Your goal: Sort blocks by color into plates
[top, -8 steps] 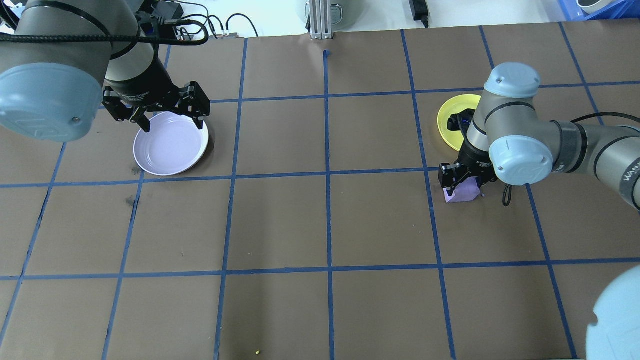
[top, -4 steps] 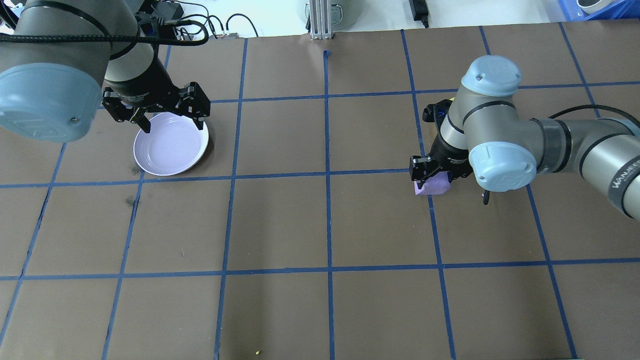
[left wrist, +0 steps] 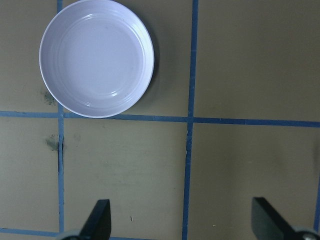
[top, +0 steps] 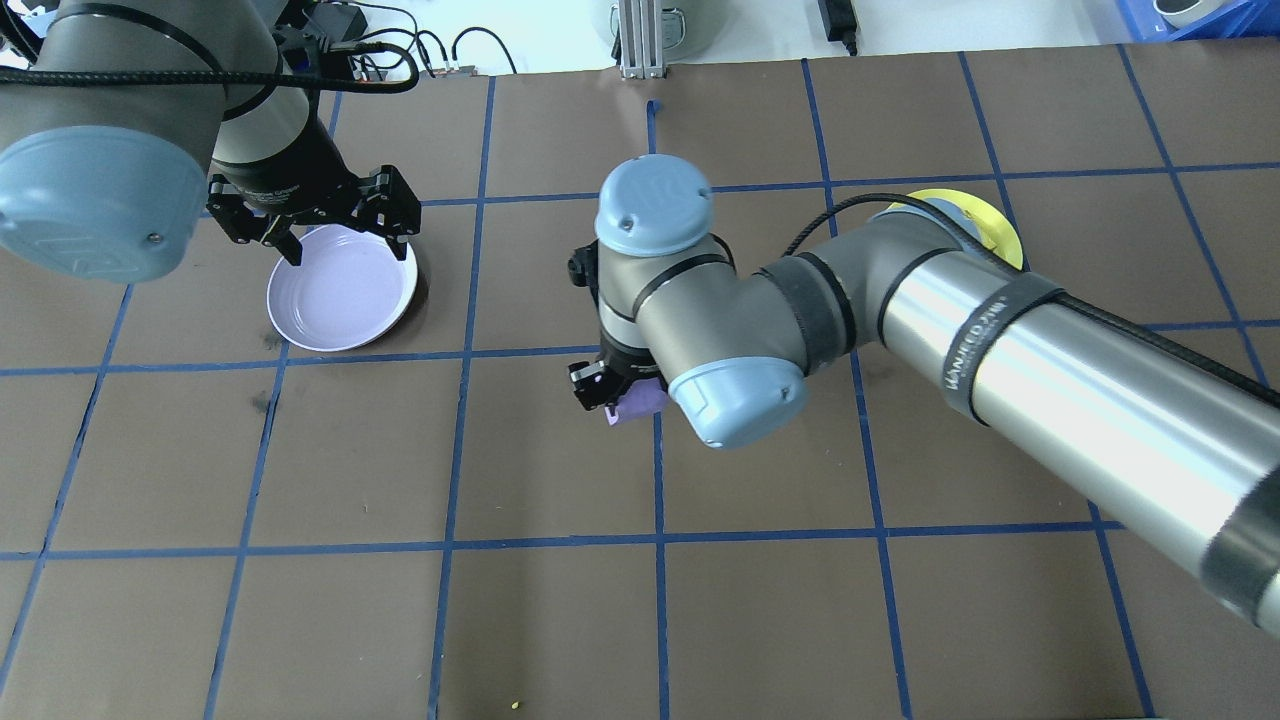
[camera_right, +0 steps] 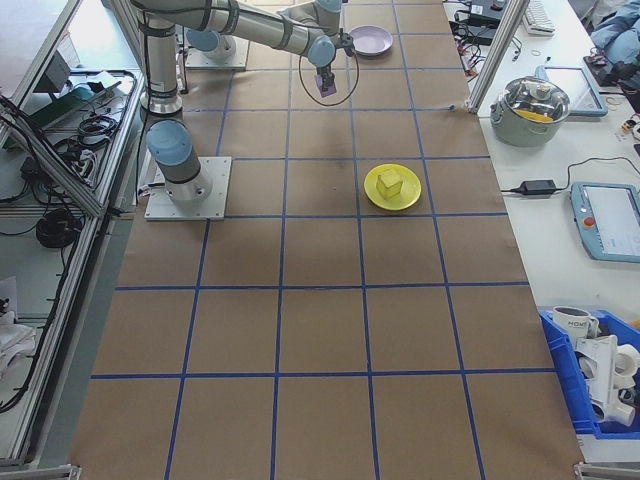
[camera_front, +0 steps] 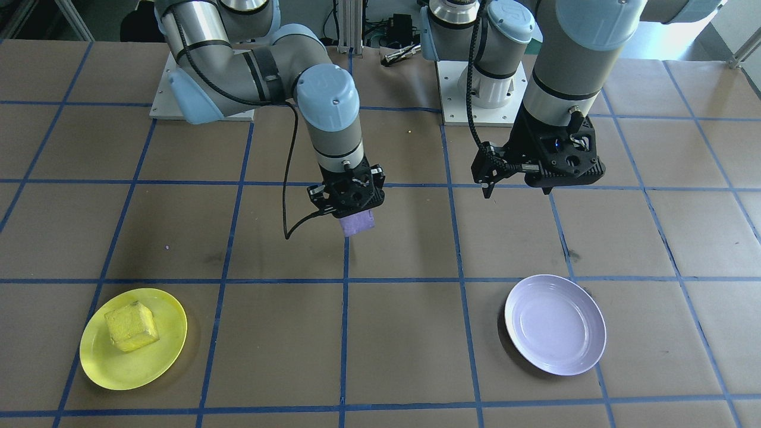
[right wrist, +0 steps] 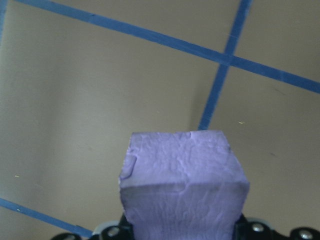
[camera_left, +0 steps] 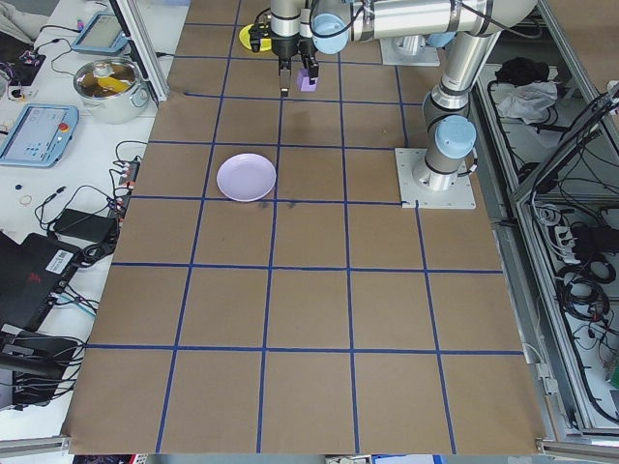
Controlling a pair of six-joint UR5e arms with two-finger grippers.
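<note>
The light purple block (camera_front: 357, 223) (top: 637, 403) (right wrist: 182, 185) hangs above the table's middle, and my right gripper (camera_front: 355, 214) (top: 610, 398) is shut on it. The yellow block (camera_front: 131, 326) (camera_right: 390, 181) lies in the yellow plate (camera_front: 137, 374) (top: 1000, 235), which my right arm half hides in the overhead view. The lavender plate (camera_front: 556, 324) (top: 340, 295) (left wrist: 97, 57) holds nothing. My left gripper (camera_front: 518, 189) (top: 345, 243) (left wrist: 182, 222) hovers open near that plate's robot-side rim, with nothing between its fingers.
Blue tape lines divide the brown table into squares. The arms' base plates (camera_front: 481, 89) stand at the robot side. Cables and an aluminium post (top: 640, 40) line the far edge. A pot (camera_left: 111, 82) and a blue bin (camera_right: 590, 370) sit on side benches.
My right arm has carried the purple block leftward in the overhead view, from beside the yellow plate to the table's middle. The left arm has not moved.
</note>
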